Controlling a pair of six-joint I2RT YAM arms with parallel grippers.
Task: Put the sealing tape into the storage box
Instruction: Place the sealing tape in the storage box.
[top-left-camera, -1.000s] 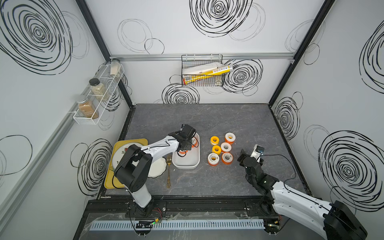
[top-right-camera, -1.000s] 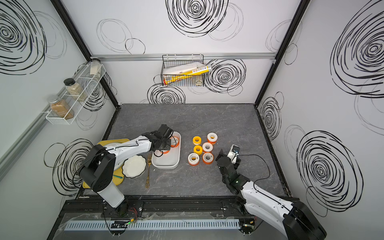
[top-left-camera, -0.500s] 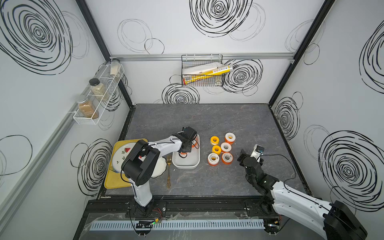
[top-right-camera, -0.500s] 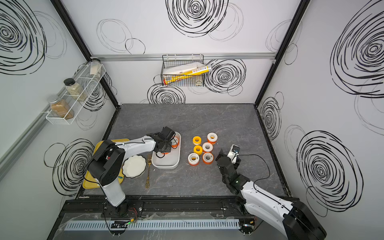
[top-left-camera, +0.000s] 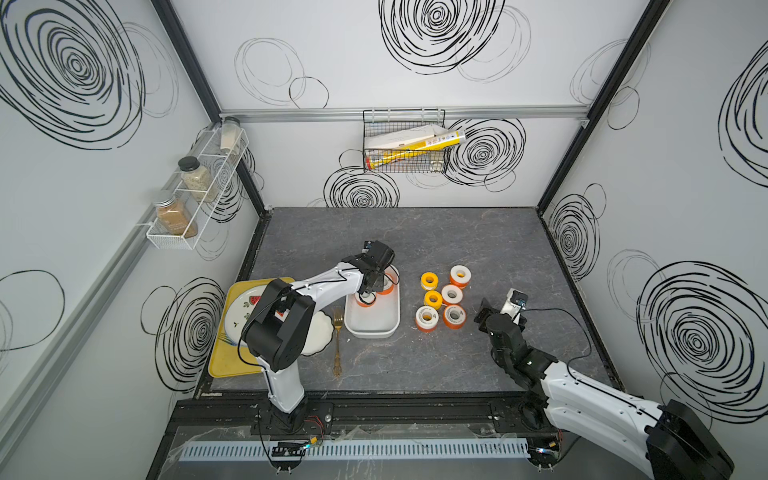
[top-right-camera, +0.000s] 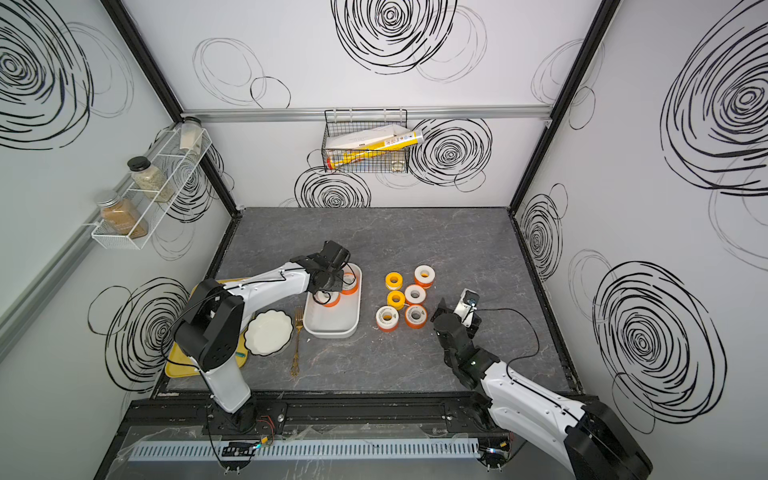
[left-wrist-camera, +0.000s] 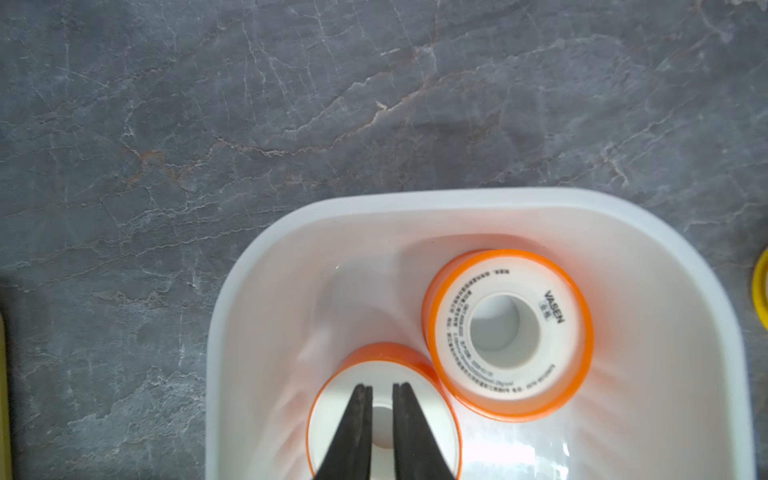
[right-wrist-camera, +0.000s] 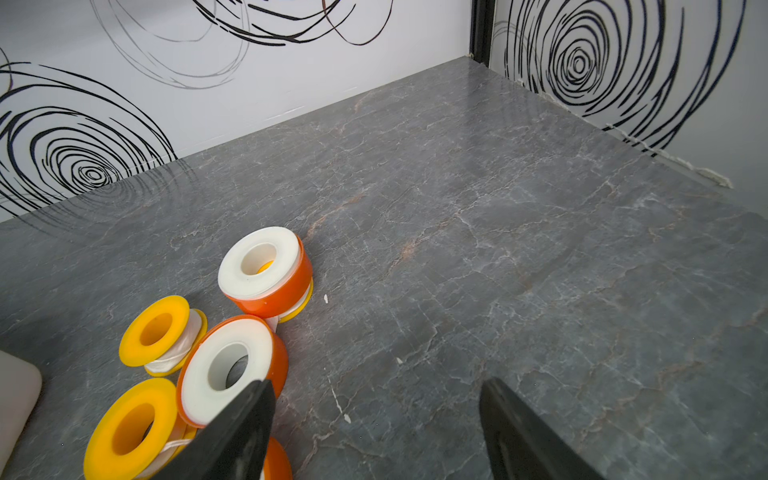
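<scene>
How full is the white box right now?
Partly filled. An orange tape roll and a second roll are in the box, at one end; the rest of its floor is bare in both top views.

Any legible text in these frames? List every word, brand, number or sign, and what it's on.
"VASEN": printed on the white face label of the orange tape roll lying in the storage box, seen in the left wrist view.
Fine print ringing that same label: too small and blurred to read.
Print on the yellow package in the wire basket: too small to read.
</scene>
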